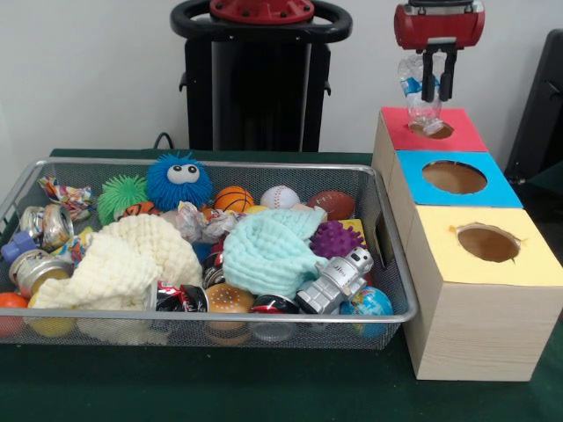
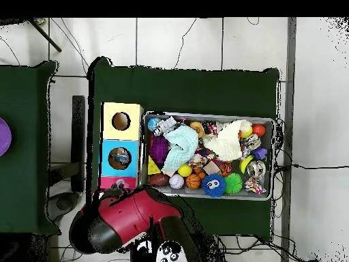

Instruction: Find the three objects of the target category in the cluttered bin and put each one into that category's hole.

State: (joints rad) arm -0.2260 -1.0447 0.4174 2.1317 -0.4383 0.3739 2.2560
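My gripper (image 1: 438,86) hangs over the red-topped box (image 1: 466,132) at the far right. Its fingers stand close together, shut on a crumpled clear plastic bottle (image 1: 415,88) with a blue label. The bottle's lower end dangles down to the round hole (image 1: 433,130). In the overhead view my red arm (image 2: 129,218) covers part of the red box (image 2: 117,183) and hides the gripper. The wire-mesh bin (image 1: 264,314) holds two wrappers: one (image 1: 67,195) in the far left corner, one (image 1: 199,220) in the middle beside the cream cloth (image 1: 123,259).
The blue-topped box (image 1: 501,189) and yellow-topped box (image 1: 528,259) stand in front of the red one. The bin also holds a mint cloth (image 1: 268,251), spiky balls, sports balls, crushed cans and a toy robot (image 1: 334,281). The bin's rim shows overhead (image 2: 204,114).
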